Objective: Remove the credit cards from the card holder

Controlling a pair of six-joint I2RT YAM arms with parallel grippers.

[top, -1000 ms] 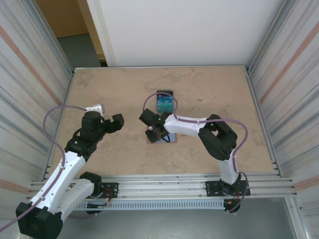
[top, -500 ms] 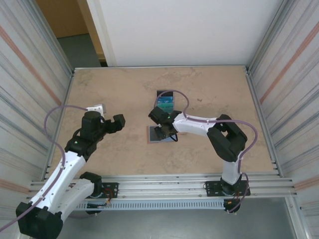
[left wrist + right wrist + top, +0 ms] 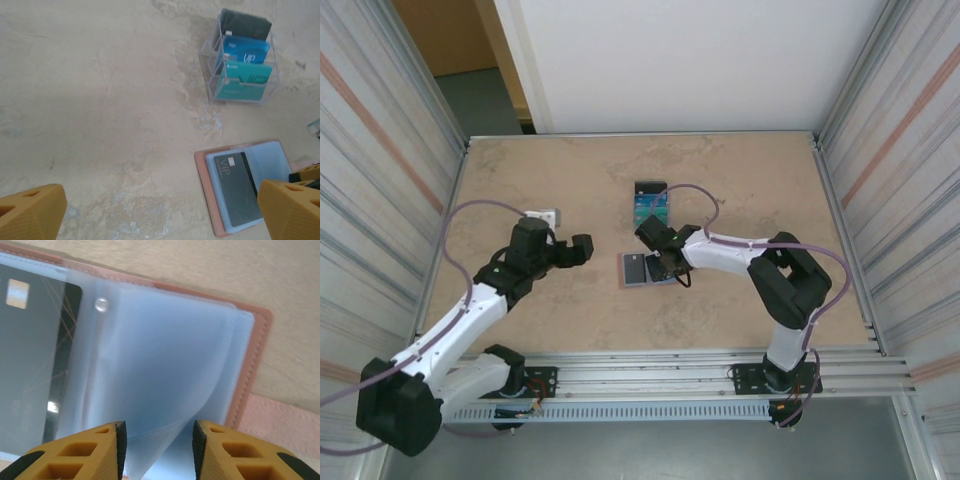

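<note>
**A:** Risk entry. Our right claw sits low over the reddish-brown leather card holder, which lies open and flat near the middle of the beige mottled table. The jaws stand part-way apart, either side of a lifted edge of the pale blue translucent plastic sleeve. We see a gap on both sides, so no pinch.

**B:** Then our main worry is that closing here catches the sleeve, not a card. The sleeve looks floppy and bound into the leather. We judge that a pull would drag or fold the whole holder.

**A:** Agreed, and nothing pins the holder down. Our left claw hangs wide open and empty over bare table, well apart on the holder's left.

**B:** Second worry: the black rectangular plastic card marked VIP sits snug in the holder's left pocket. It could bind on the way out and take the leather with it.

**A:** Containers next. The holder has that one card on the left. Through the right pocket, under the claw, we make out no card, though the sheen leaves us unsure.

**B:** The clear plastic stepped rack stands beyond the holder, apart from it. It has three tiers, one card upright in each: black card at the back, bright blue card in the middle, teal card in front.

**A:** Our judgement: one card left to extract.
</note>
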